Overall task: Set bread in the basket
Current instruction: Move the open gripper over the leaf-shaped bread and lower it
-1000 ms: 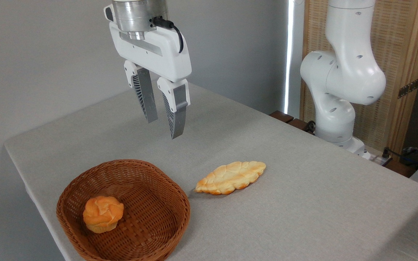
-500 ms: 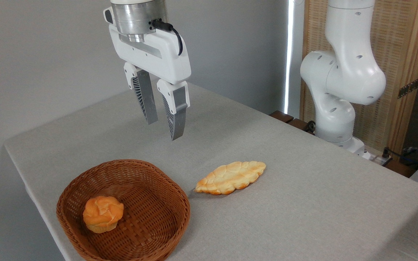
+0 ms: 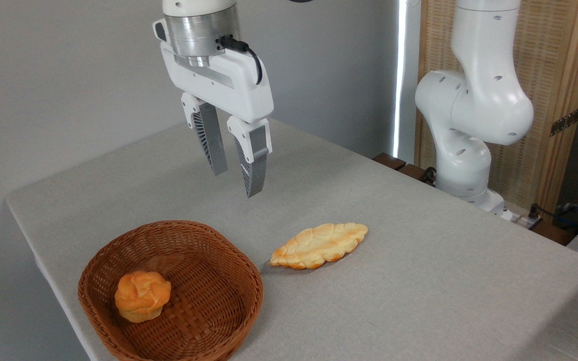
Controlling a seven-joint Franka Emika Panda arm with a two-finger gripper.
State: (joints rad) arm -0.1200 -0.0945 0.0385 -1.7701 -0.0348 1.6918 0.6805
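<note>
- Claw (image 3: 236,184) hangs in the air above the surface (image 3: 419,260), fingers pointing down with a gap between them; nothing held.
- Bread (image 3: 319,245) lies flat on the surface, just right of the basket (image 3: 234,281), close to its rim but apart from it. Long axis slants up toward the right.
- Claw sits up and left of the bread, not yet over it. Judgement: approach step, grasp not begun.
- Basket holds a small round bun (image 3: 142,295) on its left side; the right half is bare weave, likely room for the loaf.
- Loaf is flat and low, so the fingers probably need to straddle its narrow width. Risk: fingertips meeting the surface before closing.
</note>
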